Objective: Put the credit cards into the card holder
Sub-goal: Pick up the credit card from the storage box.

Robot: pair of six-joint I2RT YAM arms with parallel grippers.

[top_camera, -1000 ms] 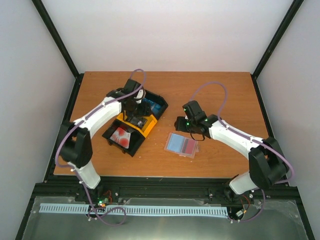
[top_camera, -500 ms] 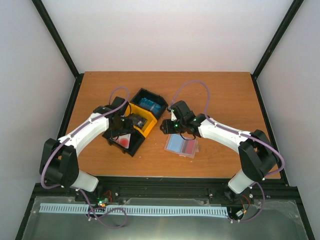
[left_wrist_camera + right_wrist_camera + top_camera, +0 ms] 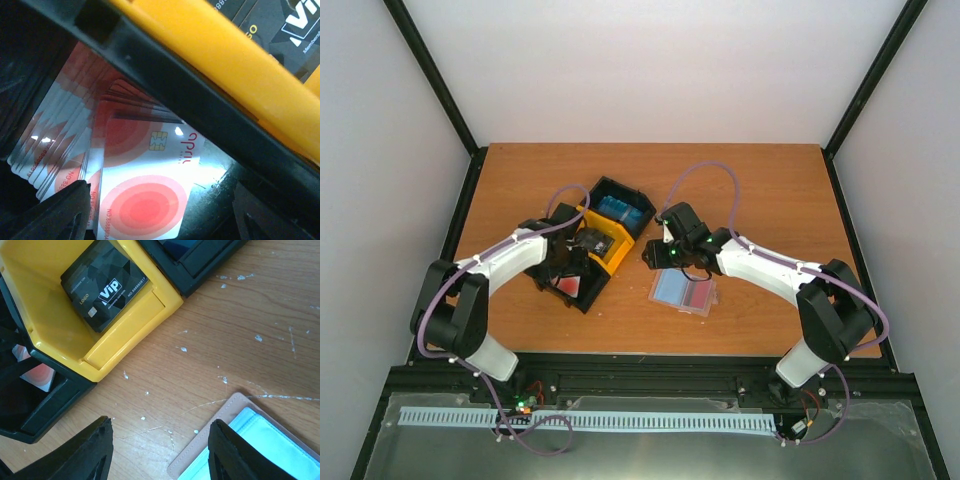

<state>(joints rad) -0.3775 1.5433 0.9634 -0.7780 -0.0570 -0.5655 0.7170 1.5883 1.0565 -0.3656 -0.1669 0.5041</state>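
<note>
Red credit cards (image 3: 145, 200) lie fanned in the near black bin (image 3: 582, 298), and a stack of them (image 3: 565, 283) shows from above. My left gripper (image 3: 162, 217) hangs open low inside that bin, one finger (image 3: 62, 212) at the cards' left edge, nothing pinched. A black credit card (image 3: 105, 282) lies in the yellow bin (image 3: 55, 330); light blue cards (image 3: 618, 208) fill the far bin. The tan-pink card holder (image 3: 685, 292) lies open on the table, a blue and a red card in its sleeves. My right gripper (image 3: 160, 450) is open over bare wood just left of the holder (image 3: 200, 460).
The three-bin tray (image 3: 617, 256) stands diagonally left of centre on the wooden table (image 3: 770, 190). Black frame posts rise at the table's corners, and white walls close it in.
My left gripper has come back from the far end of the tray and dropped into the near bin with the red cards. My right gripper moved left toward the tray, then held still.
</note>
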